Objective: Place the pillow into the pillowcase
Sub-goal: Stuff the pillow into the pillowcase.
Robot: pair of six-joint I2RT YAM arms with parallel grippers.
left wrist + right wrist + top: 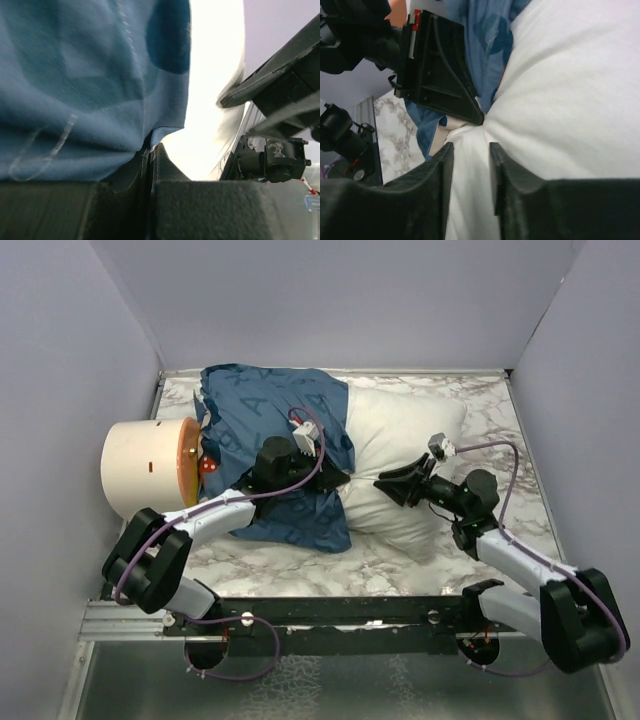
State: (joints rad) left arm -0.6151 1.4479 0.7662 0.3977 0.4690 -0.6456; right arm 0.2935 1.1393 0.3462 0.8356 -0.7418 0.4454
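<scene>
Stuffing half done: the pillow (410, 430) lies mid-table, its left half inside the pillowcase (270, 405). The left gripper (151, 155) pinches the case's hem; the right gripper (470, 150), jaws narrowly parted, straddles a pillow fold. Next likely needs a regrip and a leftward push.

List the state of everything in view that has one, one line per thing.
pillow: partly in the pillowcase, right part bare.
pillowcase: pulled over the pillow's left end, rumpled.
left tool: shut on the pillowcase's edge.
right tool: jaws partly apart, pillow fabric between them.
cream tub: lying on its side at the left.
</scene>
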